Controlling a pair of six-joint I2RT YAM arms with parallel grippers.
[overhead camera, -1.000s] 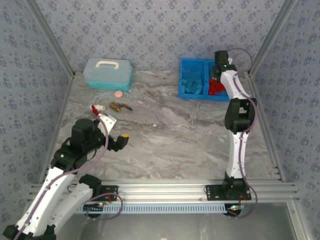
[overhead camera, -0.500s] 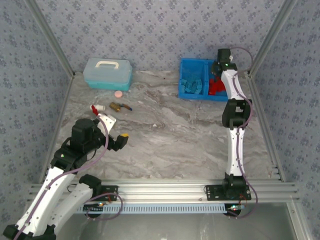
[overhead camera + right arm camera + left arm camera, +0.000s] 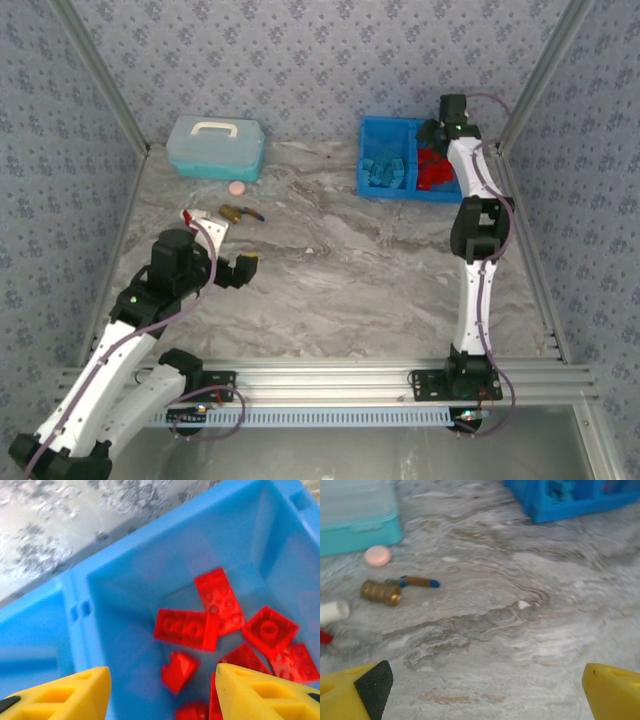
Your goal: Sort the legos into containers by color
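A grey marbled table (image 3: pixel 350 270) stands between patterned walls. One blue bin (image 3: pixel 380 191) with two compartments sits toward its far edge. The right compartment (image 3: pixel 125 595) holds at least seven red legos (image 3: pixel 185 629), several cut off by a finger or the frame edge. The light blue legos (image 3: pixel 385 168) in the left compartment (image 3: pixel 388 130) are too small to count. The right gripper (image 3: pixel 162 690) hangs over the red ones, jaws apart and empty. Well left of the bin, the left gripper (image 3: pixel 482 695) has its jaws wide, gripping nothing, near one brass fitting (image 3: pixel 381 592) and one pink disc (image 3: pixel 377 556).
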